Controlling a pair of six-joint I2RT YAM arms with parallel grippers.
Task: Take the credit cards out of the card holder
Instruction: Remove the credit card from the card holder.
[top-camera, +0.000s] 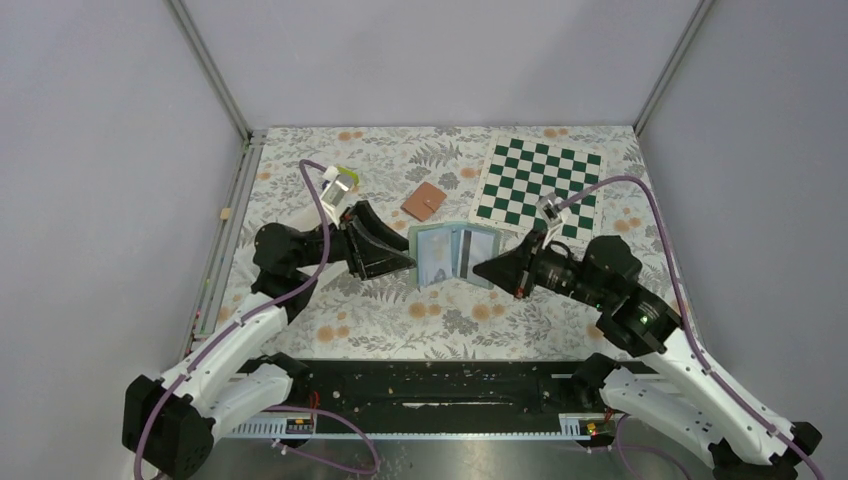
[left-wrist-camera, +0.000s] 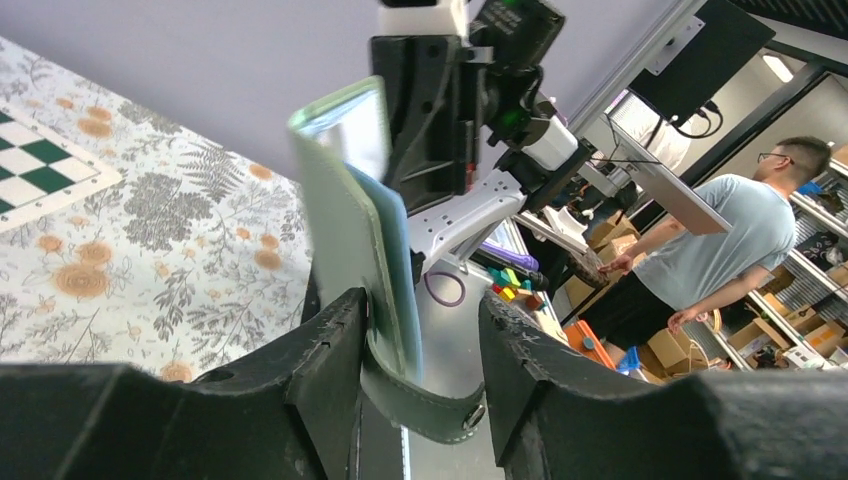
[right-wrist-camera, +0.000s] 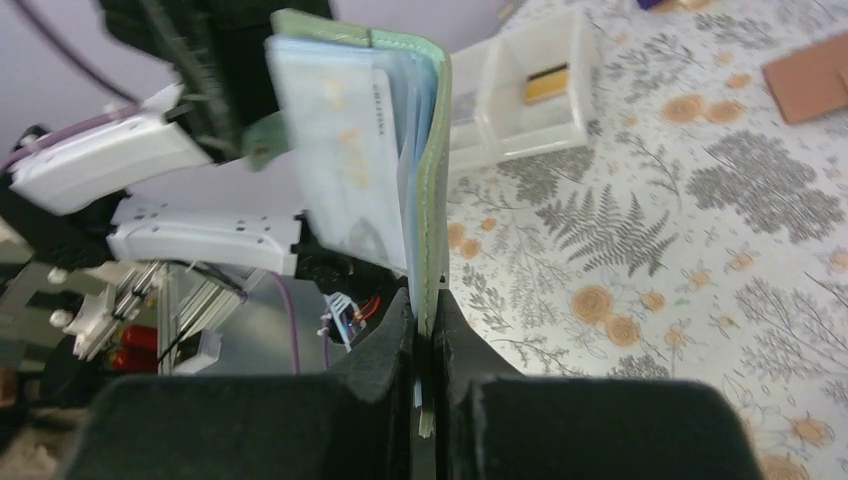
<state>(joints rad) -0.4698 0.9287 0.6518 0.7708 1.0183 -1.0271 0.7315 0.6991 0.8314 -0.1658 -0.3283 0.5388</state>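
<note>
Right gripper (right-wrist-camera: 425, 320) pinches one edge of the card holder (right-wrist-camera: 432, 180) tight; opposite, left gripper (left-wrist-camera: 420, 300) stands spread, the strap (left-wrist-camera: 430, 415) between its fingers.

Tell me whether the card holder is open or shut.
Open: the card holder is spread between the left gripper and right gripper, inner pages showing.

Two pincers (top-camera: 412, 262) (top-camera: 478, 268), one card holder (top-camera: 455, 253), one chessboard (top-camera: 540, 180) — one brown pouch (top-camera: 424, 201).

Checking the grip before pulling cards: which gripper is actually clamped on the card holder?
The right gripper, shut on the card holder's green edge; the left gripper's fingers stand apart around it.
</note>
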